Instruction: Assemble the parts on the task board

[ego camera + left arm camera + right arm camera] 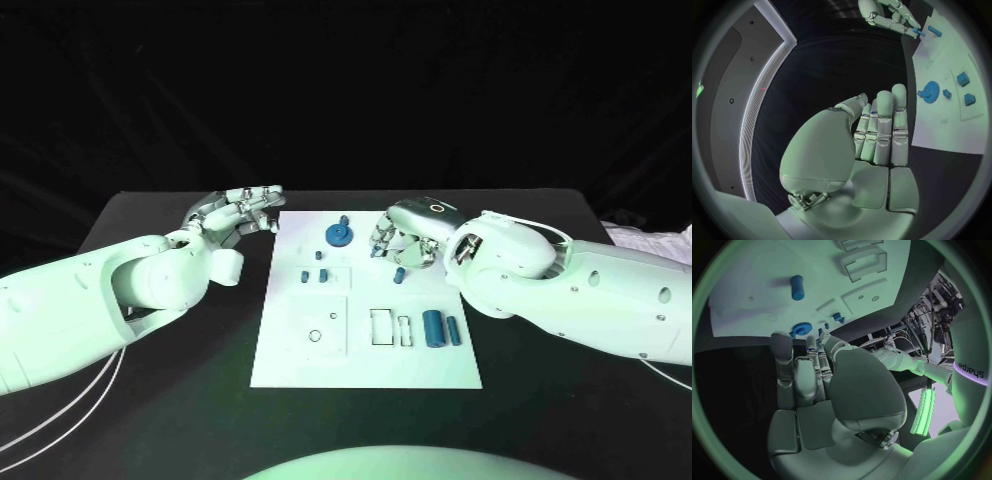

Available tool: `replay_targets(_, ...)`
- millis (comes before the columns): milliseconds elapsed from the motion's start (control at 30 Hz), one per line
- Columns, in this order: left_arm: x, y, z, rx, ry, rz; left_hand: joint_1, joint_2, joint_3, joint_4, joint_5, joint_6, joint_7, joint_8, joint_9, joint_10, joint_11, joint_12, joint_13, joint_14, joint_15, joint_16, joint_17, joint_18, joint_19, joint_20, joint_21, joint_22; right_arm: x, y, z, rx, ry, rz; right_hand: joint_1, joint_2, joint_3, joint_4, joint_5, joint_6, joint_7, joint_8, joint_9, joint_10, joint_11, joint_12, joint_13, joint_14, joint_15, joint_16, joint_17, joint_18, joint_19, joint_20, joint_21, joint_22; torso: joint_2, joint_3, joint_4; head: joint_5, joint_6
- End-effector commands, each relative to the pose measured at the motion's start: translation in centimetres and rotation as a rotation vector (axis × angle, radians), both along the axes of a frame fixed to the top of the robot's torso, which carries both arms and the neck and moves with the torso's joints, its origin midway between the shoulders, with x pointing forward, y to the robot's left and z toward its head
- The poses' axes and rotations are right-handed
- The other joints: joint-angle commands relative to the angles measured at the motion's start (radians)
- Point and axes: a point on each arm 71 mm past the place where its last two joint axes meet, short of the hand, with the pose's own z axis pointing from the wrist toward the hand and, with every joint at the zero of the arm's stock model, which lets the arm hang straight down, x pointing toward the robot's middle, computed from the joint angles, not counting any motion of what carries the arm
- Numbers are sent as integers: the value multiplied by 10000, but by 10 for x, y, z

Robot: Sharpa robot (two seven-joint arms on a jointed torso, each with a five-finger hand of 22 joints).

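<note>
Two silver hands flank the white task board (368,330) in the head view: the right hand (405,238) hovers over its far part, fingers curled around a small blue peg (400,273), while the left hand (238,212) waits off the board's far-left corner. A blue gear (338,235) stands between them, nearer the right hand; two blue cylinders (441,329) lie lengthwise nearer the robot.

From the left wrist, that hand's fingers (882,127) stand straight, pressed together, holding nothing.

From the right wrist, whether the pinch holds cannot be told.
</note>
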Motion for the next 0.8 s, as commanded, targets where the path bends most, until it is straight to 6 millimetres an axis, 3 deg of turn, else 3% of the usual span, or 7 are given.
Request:
replay_targets(33, -1, -6, 1, -81, -68, -265, 24, 78, 19, -63, 17, -56, -9, 33, -14, -84, -9, 33, 17, -79, 13, -44, -15, 185, -61, 12, -58, -17, -7, 11, -3, 90, -209, 475, 84, 15, 81, -15, 58, 46, 56, 13, 15, -7, -2, -37, -8, 301, -56, 5, 8, -115, 71, -2, 73, 19, 2, -16, 9, 136, -47)
replay_targets(200, -2, -11, 2, -123, -77, -438, 29, 82, 19, -68, 16, -61, -8, 37, -14, -91, -7, 39, 18, -82, 15, -43, -17, 185, -62, 13, -59, -18, -18, 27, -17, 69, 1, 934, 144, 34, 147, -74, 88, 45, 77, 9, 21, -14, 7, -36, -8, 303, -52, 7, 14, -114, 66, -5, 71, 6, 5, -8, -2, 344, -88)
replay_targets(400, -3, -17, 2, -152, -107, -599, 29, 82, 19, -68, 16, -61, -8, 37, -14, -91, -7, 39, 18, -82, 15, -43, -17, 185, -62, 13, -59, -18, -31, 44, -36, 71, 435, 1422, 116, -14, 147, -88, 86, 38, 102, 1, 26, -23, 28, -37, -7, 301, -40, 3, 13, -111, 58, -3, 65, -13, 10, 11, -8, 666, -249)
replay_targets(533, -3, -20, 2, -153, -156, -691, 30, 84, 19, -70, 16, -62, -8, 38, -13, -93, -7, 41, 19, -83, 15, -42, -18, 185, -62, 13, -60, -18, -36, 50, -45, 22, 689, 1626, 99, -27, 141, -84, 84, 37, 105, 0, 27, -25, 31, -37, -7, 304, -37, 14, 29, -113, 59, -2, 69, -7, 7, 2, 18, 769, -294)
replay_targets(800, -4, -24, 3, -130, -179, -819, 40, 96, 19, -81, 15, -69, -5, 48, -12, -106, -4, 55, 21, -90, 18, -40, -22, 185, -64, 15, -62, -19, -40, 60, -60, -149, 1094, 1839, 50, -45, 128, -64, 81, 32, 113, -6, 29, -31, 40, -38, -7, 309, -30, 26, 45, -117, 65, 2, 82, 12, 15, 6, -23, 812, -326)
